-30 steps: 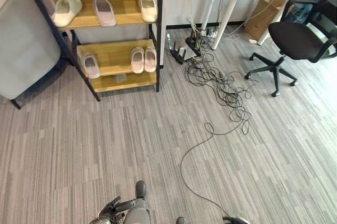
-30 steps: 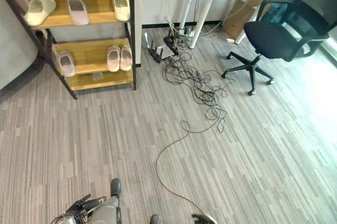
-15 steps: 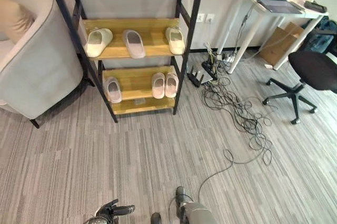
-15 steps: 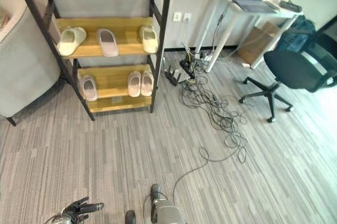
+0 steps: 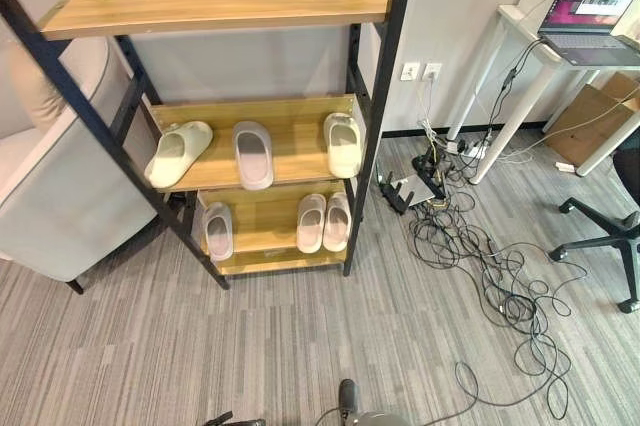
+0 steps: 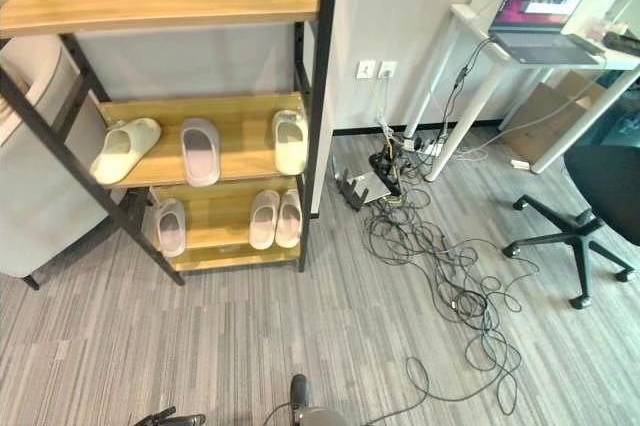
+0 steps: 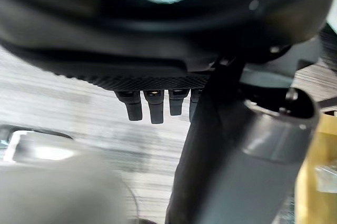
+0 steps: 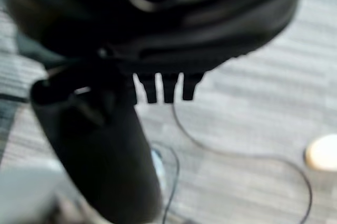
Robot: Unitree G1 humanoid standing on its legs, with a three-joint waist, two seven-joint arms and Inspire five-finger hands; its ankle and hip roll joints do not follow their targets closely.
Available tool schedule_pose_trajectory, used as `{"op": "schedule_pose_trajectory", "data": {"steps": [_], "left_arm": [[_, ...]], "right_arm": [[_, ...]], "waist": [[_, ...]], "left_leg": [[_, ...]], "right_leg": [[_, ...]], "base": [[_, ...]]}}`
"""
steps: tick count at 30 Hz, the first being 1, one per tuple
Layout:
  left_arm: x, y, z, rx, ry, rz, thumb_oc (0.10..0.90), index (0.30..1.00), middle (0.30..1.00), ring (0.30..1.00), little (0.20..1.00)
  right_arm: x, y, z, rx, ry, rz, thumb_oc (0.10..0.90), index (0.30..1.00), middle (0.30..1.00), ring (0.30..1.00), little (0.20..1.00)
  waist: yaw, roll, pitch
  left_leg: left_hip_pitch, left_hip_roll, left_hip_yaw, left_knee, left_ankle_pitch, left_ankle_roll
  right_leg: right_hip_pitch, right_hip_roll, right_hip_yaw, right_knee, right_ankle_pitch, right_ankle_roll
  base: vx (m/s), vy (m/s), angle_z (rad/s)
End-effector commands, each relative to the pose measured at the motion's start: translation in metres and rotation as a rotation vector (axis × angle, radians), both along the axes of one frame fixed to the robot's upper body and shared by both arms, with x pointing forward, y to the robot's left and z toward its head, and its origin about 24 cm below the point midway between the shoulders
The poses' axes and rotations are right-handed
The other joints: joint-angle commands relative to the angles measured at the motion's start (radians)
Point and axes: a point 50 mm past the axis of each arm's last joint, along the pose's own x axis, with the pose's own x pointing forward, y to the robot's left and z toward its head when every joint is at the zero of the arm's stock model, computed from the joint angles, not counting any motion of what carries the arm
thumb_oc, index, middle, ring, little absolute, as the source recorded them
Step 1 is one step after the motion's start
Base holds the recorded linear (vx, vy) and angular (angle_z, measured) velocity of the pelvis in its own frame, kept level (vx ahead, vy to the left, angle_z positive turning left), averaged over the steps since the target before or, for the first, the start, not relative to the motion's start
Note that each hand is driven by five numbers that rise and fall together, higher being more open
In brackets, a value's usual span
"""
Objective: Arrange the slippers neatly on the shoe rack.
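Wooden shoe rack [image 5: 215,1] with black frame, slippers on its middle and bottom shelves, both hands low and holding nothing.
Middle shelf: cream slipper [image 5: 179,152] angled at left, pinkish slipper [image 5: 253,154] centre, cream slipper [image 5: 343,144] right, spread apart. Bottom shelf: single slipper [image 5: 218,230] left, pair [image 5: 324,222] touching side by side at right. Top shelf bare. Left hand [image 7: 152,100] fingers straight, relaxed over grey floor [image 5: 300,346]; right hand [image 8: 163,86] fingers likewise straight, gripping nothing. Grey armchair [image 5: 55,196] left of rack, tangled cables [image 5: 480,266] to its right, white desk [image 6: 480,31] with open laptop [image 6: 545,6], office chair [image 6: 600,196] at far right.
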Motion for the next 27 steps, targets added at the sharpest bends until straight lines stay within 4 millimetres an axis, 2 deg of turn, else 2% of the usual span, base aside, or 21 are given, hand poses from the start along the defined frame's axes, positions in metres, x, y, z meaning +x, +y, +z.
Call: {"op": "schedule_pose_trajectory", "data": {"steps": [1,2,3,4,6,7,8,9,14,15,16,19,20,22,25,27], "left_arm": [[0.0,0.013,0.003,0.045,-0.025,0.023,0.8,0.9,0.9,0.9,0.9],[-0.002,0.012,0.003,0.038,-0.02,0.032,0.8,0.9,0.9,0.9,0.9],[-0.002,0.009,0.002,0.038,-0.021,0.035,0.8,0.9,0.9,0.9,0.9],[-0.002,0.009,0.002,0.038,-0.021,0.035,0.8,0.9,0.9,0.9,0.9],[0.004,0.009,0.003,0.042,-0.041,0.051,0.8,0.9,0.9,0.9,0.9],[0.008,0.008,0.004,0.046,-0.049,0.047,0.8,0.9,0.9,0.9,0.9],[0.006,0.008,0.003,0.045,-0.047,0.076,0.8,0.9,0.9,0.9,0.9],[0.003,0.006,0.002,0.039,-0.039,0.076,0.8,0.9,0.9,0.9,0.9],[0.002,0.014,0.004,0.076,-0.039,0.071,0.8,0.9,0.9,0.9,0.9],[0.004,0.02,0.006,0.105,-0.036,0.066,0.8,0.9,0.9,0.9,0.9],[0.004,0.024,0.008,0.123,-0.034,0.065,0.8,0.9,0.9,0.9,0.9],[-0.002,0.033,0.009,0.141,-0.017,0.076,0.8,0.9,0.9,0.9,0.9],[-0.008,0.037,0.009,0.144,-0.003,0.074,0.8,0.9,0.9,0.9,0.9],[-0.022,0.046,0.01,0.152,0.033,0.064,0.8,0.9,0.9,0.9,0.9],[-0.021,0.049,0.011,0.151,0.017,0.09,0.8,0.9,0.9,0.9,0.9],[-0.013,0.045,0.011,0.122,-0.036,0.168,0.8,0.9,0.9,0.9,0.9]], "right_arm": [[-0.01,-0.009,0.002,-0.033,0.0,0.018,0.8,0.9,0.9,0.9,0.9],[-0.01,-0.006,0.001,-0.028,-0.001,0.027,0.8,0.9,0.9,0.9,0.9],[-0.01,0.0,0.0,-0.018,0.006,0.062,0.8,0.9,0.9,0.9,0.9],[-0.009,0.0,0.0,-0.018,0.006,0.062,0.8,0.9,0.9,0.9,0.9],[-0.003,0.005,0.0,-0.016,-0.003,0.122,0.8,0.9,0.9,0.9,0.9],[0.002,0.009,0.0,-0.014,-0.012,0.153,0.8,0.9,0.9,0.9,0.9],[0.006,0.014,0.001,-0.002,-0.032,0.178,0.8,0.9,0.9,0.9,0.9],[0.006,0.014,0.001,0.002,-0.04,0.182,0.8,0.9,0.9,0.9,0.9],[-0.004,0.017,-0.001,0.023,-0.032,0.133,0.8,0.9,0.9,0.9,0.9],[-0.006,0.018,-0.002,0.033,-0.022,0.085,0.8,0.9,0.9,0.9,0.9],[-0.006,0.018,-0.003,0.034,-0.019,0.072,0.8,0.9,0.9,0.9,0.9],[-0.001,0.016,-0.002,0.029,-0.035,0.057,0.8,0.9,0.9,0.9,0.9],[0.0,0.016,-0.001,0.027,-0.04,0.064,0.8,0.9,0.9,0.9,0.9],[0.007,0.015,0.002,0.018,-0.073,0.107,0.8,0.9,0.9,0.9,0.9],[0.018,0.017,0.006,0.018,-0.125,0.158,0.8,0.9,0.9,0.9,0.9],[0.021,0.016,0.006,0.006,-0.129,0.171,0.8,0.9,0.9,0.9,0.9]], "waist": [[0.021,-0.046,0.02],[0.031,-0.04,0.019],[0.054,-0.04,0.026],[0.054,-0.043,0.024],[0.085,-0.034,0.026],[0.103,-0.031,0.026],[0.113,-0.033,0.02],[0.109,-0.03,0.01],[0.093,-0.044,-0.015],[0.082,-0.04,-0.019],[0.08,-0.035,-0.018],[0.087,-0.018,-0.02],[0.085,-0.015,-0.021],[0.073,-0.004,-0.02],[0.05,0.009,-0.004],[0.055,0.022,-0.008]], "left_leg": [[-0.073,0.059,0.129,-0.144,0.077,0.127],[-0.073,0.073,0.14,-0.229,0.059,0.134],[-0.085,0.089,0.124,-0.406,0.058,0.139],[-0.084,0.086,0.125,-0.413,0.064,0.14],[-0.095,0.097,0.044,-0.627,0.1,0.129],[-0.087,0.095,-0.013,-0.69,0.122,0.119],[-0.06,0.089,-0.064,-0.714,0.102,0.112],[-0.041,0.088,-0.08,-0.731,0.094,0.111],[0.005,0.05,-0.03,-0.747,0.049,0.131],[0.01,0.029,-0.009,-0.761,0.04,0.146],[0.01,0.021,0.003,-0.764,0.036,0.155],[0.02,0.003,0.037,-0.779,0.027,0.174],[0.037,0.0,0.048,-0.796,0.027,0.179],[0.072,-0.027,0.057,-0.826,0.031,0.19],[0.084,-0.062,0.029,-0.821,0.035,0.195],[0.064,-0.089,0.012,-0.792,0.023,0.19]], "right_leg": [[-0.014,-0.041,0.034,0.064,-0.044,0.12],[0.006,-0.03,0.042,0.065,-0.06,0.125],[0.036,-0.029,0.061,0.079,-0.091,0.141],[0.034,-0.032,0.061,0.078,-0.09,0.141],[0.063,-0.024,0.092,0.094,-0.127,0.154],[0.072,-0.017,0.107,0.109,-0.14,0.159],[0.075,-0.016,0.13,0.127,-0.153,0.169],[0.07,-0.022,0.136,0.13,-0.153,0.179],[0.063,-0.088,0.17,0.119,-0.122,0.221],[0.04,-0.119,0.19,0.115,-0.089,0.248],[0.027,-0.131,0.198,0.118,-0.078,0.255],[-0.001,-0.141,0.164,0.137,-0.067,0.255],[-0.008,-0.127,0.146,0.144,-0.066,0.249],[-0.042,-0.051,0.119,0.146,-0.071,0.234],[-0.073,0.04,0.172,0.178,-0.09,0.217],[-0.025,0.05,0.2,0.144,-0.102,0.179]], "base": [[0.29,0.055,-0.33],[0.44,0.21,-0.43],[0.34,0.188,-0.46],[0.32,0.246,-0.32],[0.28,0.241,-0.58],[0.32,0.281,-0.86],[0.26,0.279,-0.83],[0.22,0.312,-0.83],[0.13,0.319,-0.63],[0.04,0.403,-0.24],[0.01,0.376,-0.27],[0.03,0.224,-0.47],[0.06,0.223,-0.37],[0.04,0.183,-0.39],[0.01,0.062,-0.05],[0.01,0.007,0.68]]}}
